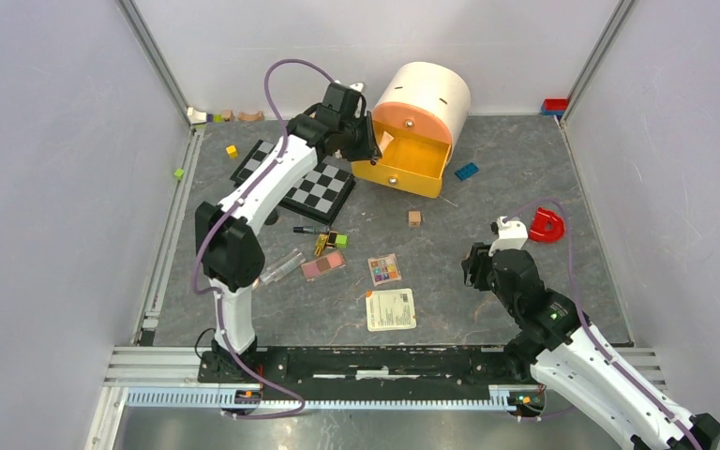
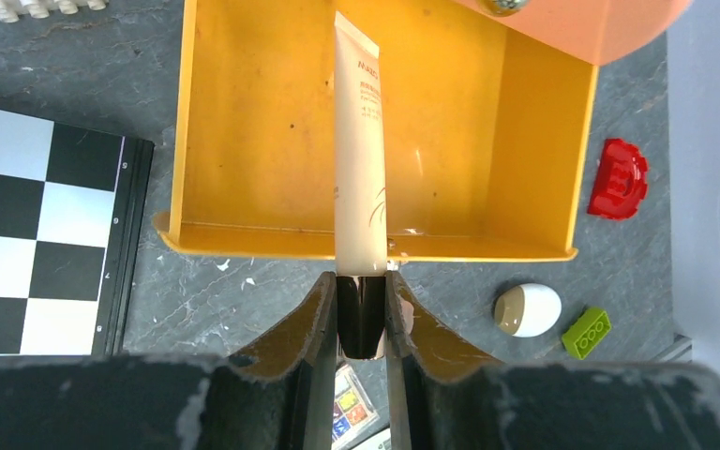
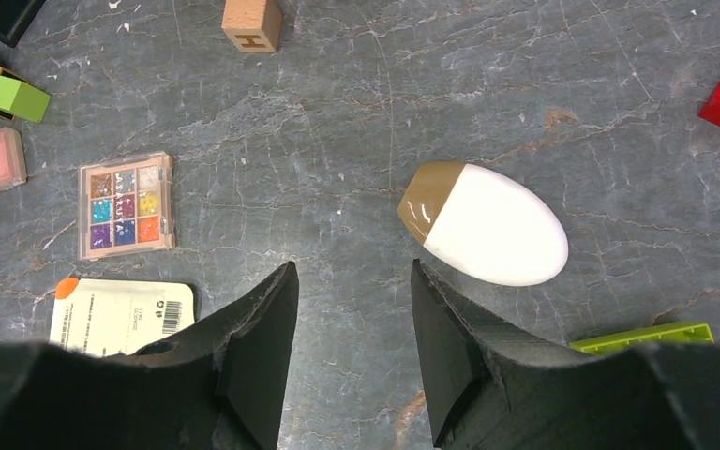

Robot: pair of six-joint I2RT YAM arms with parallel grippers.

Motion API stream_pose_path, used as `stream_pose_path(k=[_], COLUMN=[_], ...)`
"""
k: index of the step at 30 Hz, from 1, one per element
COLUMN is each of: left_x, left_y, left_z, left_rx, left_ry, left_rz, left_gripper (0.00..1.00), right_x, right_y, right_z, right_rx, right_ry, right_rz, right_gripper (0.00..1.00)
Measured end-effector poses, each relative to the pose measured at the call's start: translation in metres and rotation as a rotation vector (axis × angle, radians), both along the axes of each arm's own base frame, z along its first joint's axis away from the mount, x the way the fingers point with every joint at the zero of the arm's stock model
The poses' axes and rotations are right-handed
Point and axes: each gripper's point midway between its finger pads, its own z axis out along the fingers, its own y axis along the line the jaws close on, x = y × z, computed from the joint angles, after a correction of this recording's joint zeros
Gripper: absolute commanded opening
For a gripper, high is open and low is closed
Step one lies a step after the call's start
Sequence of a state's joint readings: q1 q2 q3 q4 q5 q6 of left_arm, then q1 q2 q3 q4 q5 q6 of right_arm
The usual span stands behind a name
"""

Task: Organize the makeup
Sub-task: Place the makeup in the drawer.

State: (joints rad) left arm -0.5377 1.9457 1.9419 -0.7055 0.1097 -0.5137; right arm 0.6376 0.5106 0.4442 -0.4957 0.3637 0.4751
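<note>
Above grey tabletop (image 2: 244,281), cream tube (image 2: 358,141) juts from left tool's (image 2: 361,289) grip.

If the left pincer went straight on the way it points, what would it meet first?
The left pincer, shut on the cream plastic tube's dark cap, points into the open yellow drawer. The tube's far end would probably touch the drawer's inside first; floor or back wall, I cannot tell.

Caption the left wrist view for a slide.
Left gripper holds a cream tube by its cap over the open yellow drawer.
</note>
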Motion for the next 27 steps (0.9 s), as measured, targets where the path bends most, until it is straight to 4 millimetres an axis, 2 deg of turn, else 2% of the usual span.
stream_pose_path(k=[5, 18, 27], left_x=[0.012, 0.043, 0.051], left_y=[-0.005, -0.019, -0.022], left_z=[-0.017, -0.026, -0.055], left_rx=[0.015, 0.005, 0.033], left_ry=[0.027, 0.011, 0.049], left_rz=[0.004, 0.011, 0.016], left_gripper=[0.02, 0.02, 0.02], right_x=[0.0, 0.0, 0.0], right_y=[-0.001, -0.002, -0.003], right_z=[0.0, -0.001, -0.003], right_rx=[-0.003, -0.01, -0.018], right_ry=[-0.001, 0.004, 0.008], right_rz=[-0.005, -0.007, -0.012], right_gripper=[0.54, 0.54, 0.55])
